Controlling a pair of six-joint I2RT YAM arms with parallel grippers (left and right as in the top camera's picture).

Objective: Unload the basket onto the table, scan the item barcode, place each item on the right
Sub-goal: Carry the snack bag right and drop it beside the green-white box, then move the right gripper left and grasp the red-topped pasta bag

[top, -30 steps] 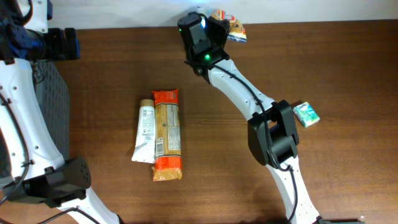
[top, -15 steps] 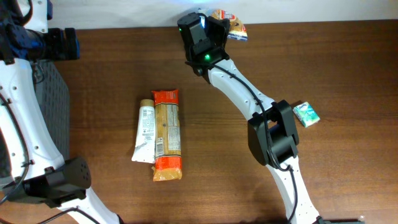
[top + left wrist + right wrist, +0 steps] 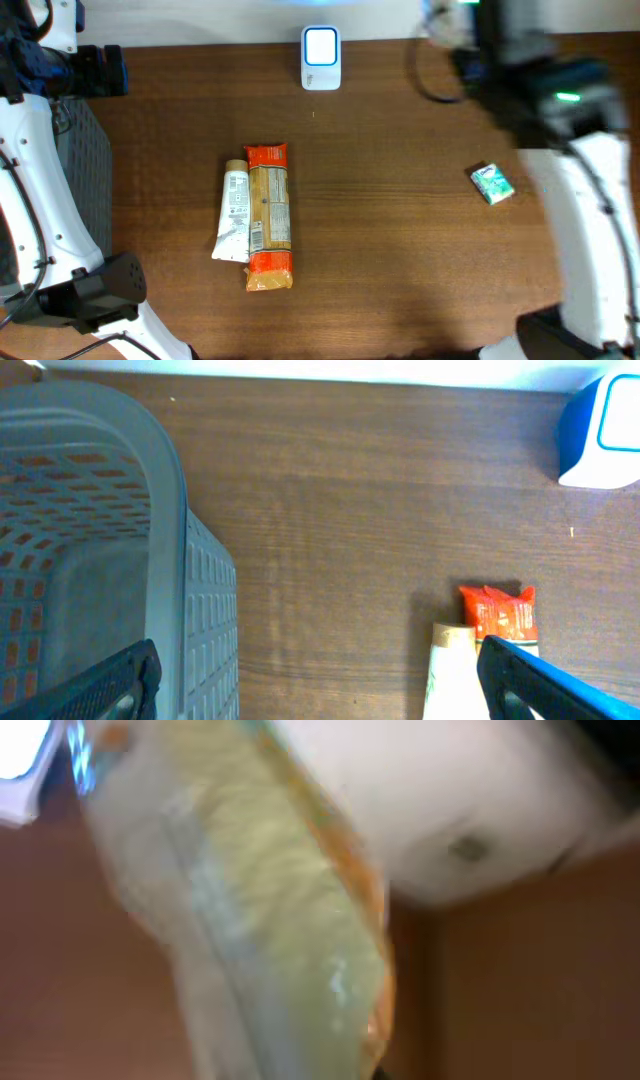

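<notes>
Right gripper (image 3: 448, 22) far right, motion-blurred, clamped on pale yellow packet (image 3: 270, 920). Left gripper (image 3: 320, 690) far left, wide, empty, beside grey basket (image 3: 90, 540). Scanner (image 3: 320, 58) far centre.

**Left wrist view: basket, table top, scanner, two items.**
I note a grey mesh basket (image 3: 170, 490) filling the left side, its rim curving over the brown wooden table (image 3: 340, 510). The left gripper (image 3: 320, 660) stands wide open, its dark fingers (image 3: 560, 685) at the two lower corners. A blue-and-white scanner (image 3: 605, 430) sits at the top right edge. Near the right finger, the end of an orange packet (image 3: 498, 610) lies just beside a white tube (image 3: 450, 660).
</notes>
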